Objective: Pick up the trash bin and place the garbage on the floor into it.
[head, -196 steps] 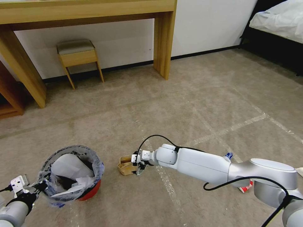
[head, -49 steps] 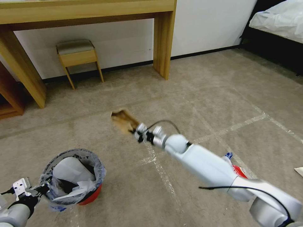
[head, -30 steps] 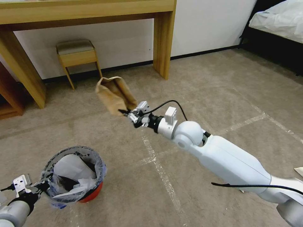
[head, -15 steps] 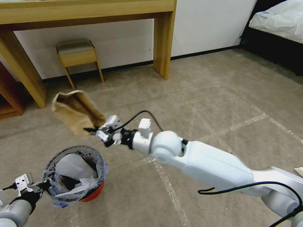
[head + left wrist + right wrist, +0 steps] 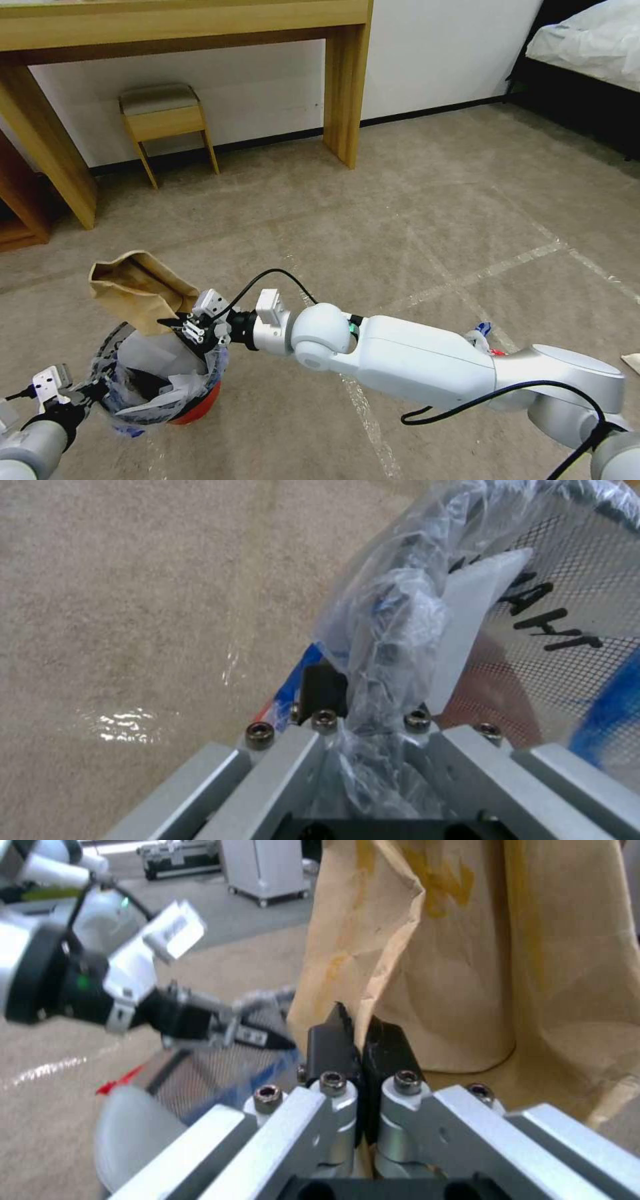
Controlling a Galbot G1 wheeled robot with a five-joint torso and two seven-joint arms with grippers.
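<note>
Brown paper bag (image 5: pixel 137 291) is held over the trash bin (image 5: pixel 160 379) by the right gripper (image 5: pixel 181 325), jaws clenched on its edge (not yet released). The bin, already holding white litter, is gripped at its liner rim by the left gripper (image 5: pixel 90 393). Beside the right arm, red-and-blue scraps (image 5: pixel 485 340) remain on the carpet (image 5: pixel 413 220).

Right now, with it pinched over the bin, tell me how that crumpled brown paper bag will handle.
The crumpled brown paper bag looks light: the right gripper carries it by one pinched edge. It seems thin yet semi-stiff, keeping its open mouth. Released, it may catch on the dark mesh trash bin, held by the left gripper, which looks nearly full.
</note>
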